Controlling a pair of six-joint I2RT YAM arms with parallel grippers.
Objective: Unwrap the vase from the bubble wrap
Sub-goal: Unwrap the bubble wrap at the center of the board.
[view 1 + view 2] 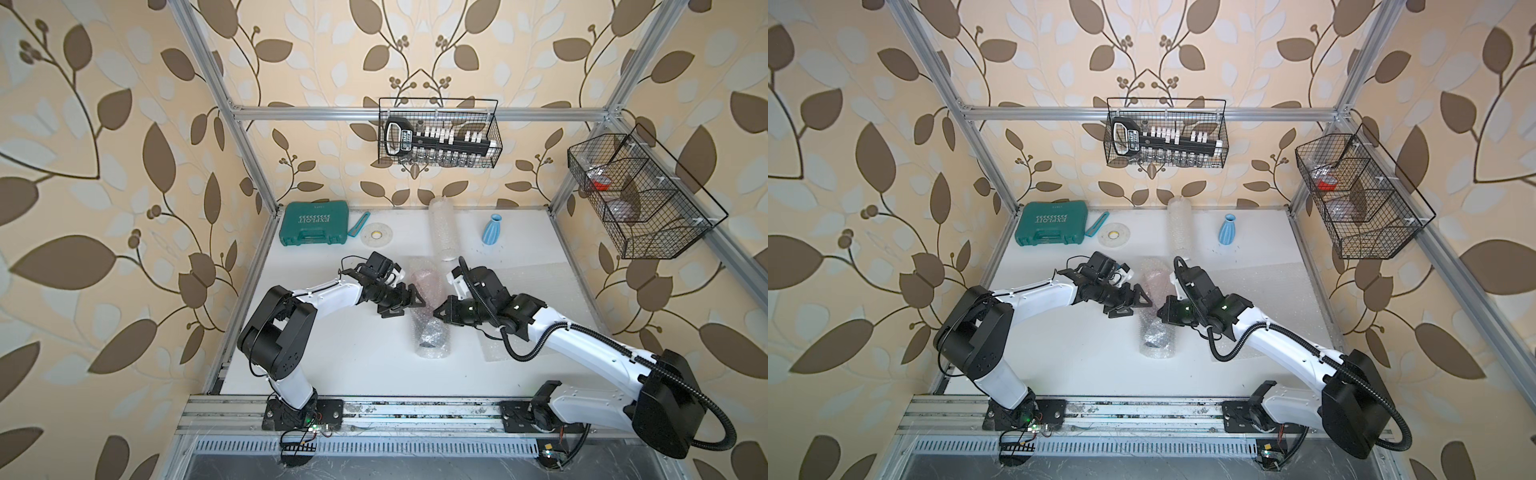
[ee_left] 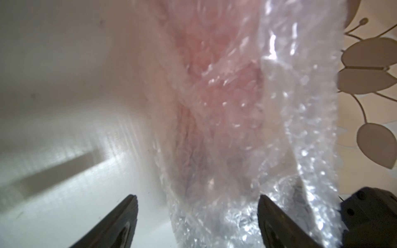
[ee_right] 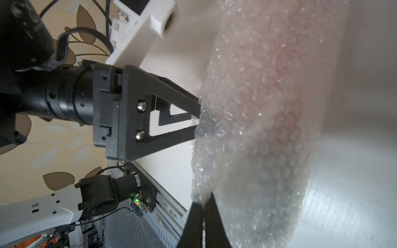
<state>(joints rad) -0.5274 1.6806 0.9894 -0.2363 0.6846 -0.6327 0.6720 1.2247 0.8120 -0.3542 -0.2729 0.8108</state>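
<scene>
A bundle of bubble wrap [image 1: 426,291] lies in the middle of the white table in both top views [image 1: 1152,286]. A pinkish vase [image 2: 217,90] shows through the wrap [image 3: 268,96]. My left gripper [image 1: 409,305] stands at the bundle's left side, open. Its fingers [image 2: 129,214] are spread wide, with wrap lying loosely between them and their tips against the wrap [image 3: 196,120]. My right gripper [image 1: 436,312] is at the bundle's right side, shut on a thin edge of the bubble wrap [image 3: 203,199].
At the back stand a bare blue vase [image 1: 494,228], a bubble wrap roll [image 1: 442,228], a green tool case [image 1: 313,224] and a tape roll [image 1: 377,235]. A flat bubble wrap sheet [image 1: 528,286] lies on the right. Wire baskets [image 1: 438,133] hang above.
</scene>
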